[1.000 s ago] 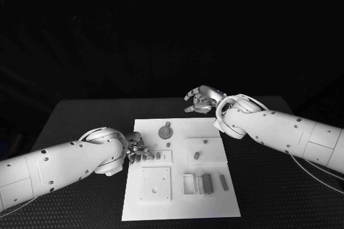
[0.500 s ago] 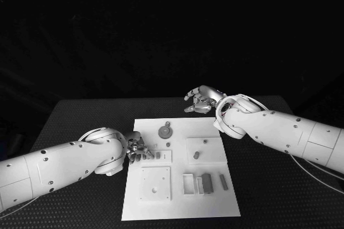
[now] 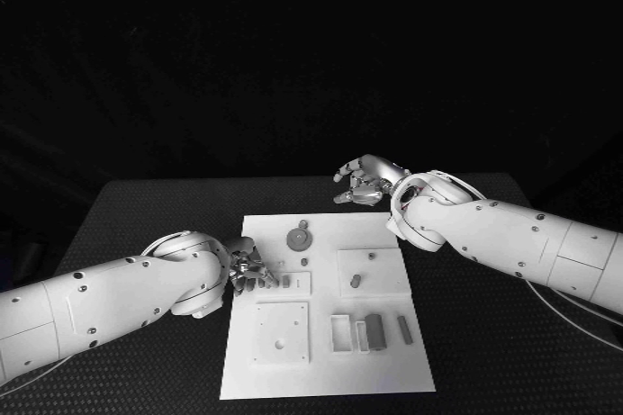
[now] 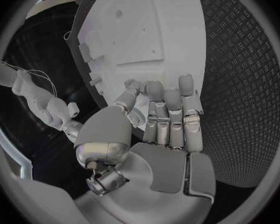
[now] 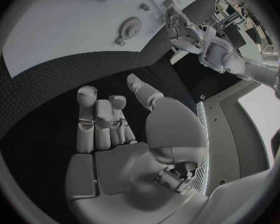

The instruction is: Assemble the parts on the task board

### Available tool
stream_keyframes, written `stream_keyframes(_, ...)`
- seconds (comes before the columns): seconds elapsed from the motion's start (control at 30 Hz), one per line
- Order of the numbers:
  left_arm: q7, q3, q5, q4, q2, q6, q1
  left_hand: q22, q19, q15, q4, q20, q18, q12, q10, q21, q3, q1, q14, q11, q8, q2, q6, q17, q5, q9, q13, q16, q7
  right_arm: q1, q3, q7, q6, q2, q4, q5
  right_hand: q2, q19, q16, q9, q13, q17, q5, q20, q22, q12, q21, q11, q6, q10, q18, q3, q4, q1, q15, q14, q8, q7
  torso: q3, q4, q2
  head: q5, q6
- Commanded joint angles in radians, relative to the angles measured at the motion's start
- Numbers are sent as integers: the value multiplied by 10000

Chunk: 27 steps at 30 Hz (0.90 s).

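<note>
- Left hand (image 3: 249,269) rests at the task board's (image 3: 325,379) left edge, fingers loosely apart, holding nothing; we see no shift across the last second.
- Right hand (image 3: 367,178) hovers beyond the board's far edge, fingers half-curled and bare, equally unmoved.
- Grey parts (image 3: 375,331) lie on the board, so assembly looks stalled.
- Left fingertips show beyond the wrist.

Left hand (image 3: 249,269) low, fingers (image 4: 173,115) extended side by side, loosely apart, holding nothing. Right hand (image 3: 367,180) raised further back, fingers (image 5: 97,122) half curled, palm empty, both arms angled inward.
</note>
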Motion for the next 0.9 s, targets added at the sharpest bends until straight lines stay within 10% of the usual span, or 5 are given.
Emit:
stream_keyframes(0.03, 151, 18, -30, -34, 44, -408, -4, 178, 66, -46, 14, -42, -80, 11, -22, -64, -68, 622, -2, -25, 15, 493, 30, 6, 32, 13, 14, 25, -38, -6, 2, 42, 105, 0, 8, -25, 25, 20, 11, -9, -15, -16, 36, -64, 188, 67, -50, 1, 0, -84, 632, -22, 54, -109, 15, -64, 26, 71, 1, -3, 1, 2, 1)
stream_keyframes(0.9, 116, 88, -26, -142, 73, -198, -4, 176, 88, -59, 13, -51, -80, 15, -5, -71, -135, 744, 21, -36, 16, 512, 46, 3, 35, 31, 16, 27, -50, -7, 2, 39, 127, -4, 3, -25, 23, 18, 11, -13, -25, -18, 36, -65, 188, 75, -51, 1, -2, -88, 632, -21, 52, -109, 14, -65, 28, 71, 5, 7, -4, 3, -6)
